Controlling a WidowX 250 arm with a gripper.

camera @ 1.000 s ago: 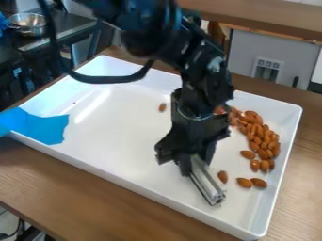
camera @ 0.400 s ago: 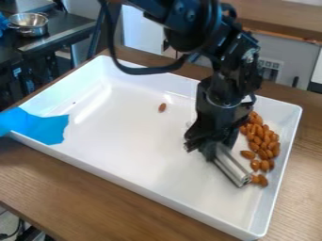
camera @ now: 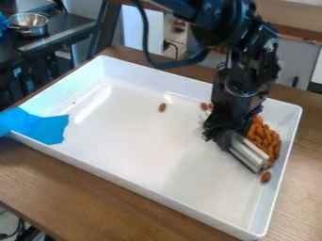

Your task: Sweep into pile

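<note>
My gripper (camera: 228,136) hangs low over the right part of the white tray (camera: 94,155), shut on a silver metal bar (camera: 248,151). The bar slants toward the lower right, beside the almond pile (camera: 269,137) along the tray's right wall. One almond (camera: 266,177) lies just below the bar's far end. Another almond (camera: 162,107) lies apart near the middle of the tray's back half. Close to the arm's left side are a couple of almonds (camera: 204,106). The arm covers part of the pile.
Blue tape (camera: 39,126) covers the tray's left corner. Raised walls surround the tray on a wooden table (camera: 94,198). A metal bowl (camera: 28,23) stands on the dark counter at the upper left.
My gripper and the bar have moved right, up to the pile. Almonds that lay loose in front of the bar have shifted right, and the pile is more tightly packed against the wall.
</note>
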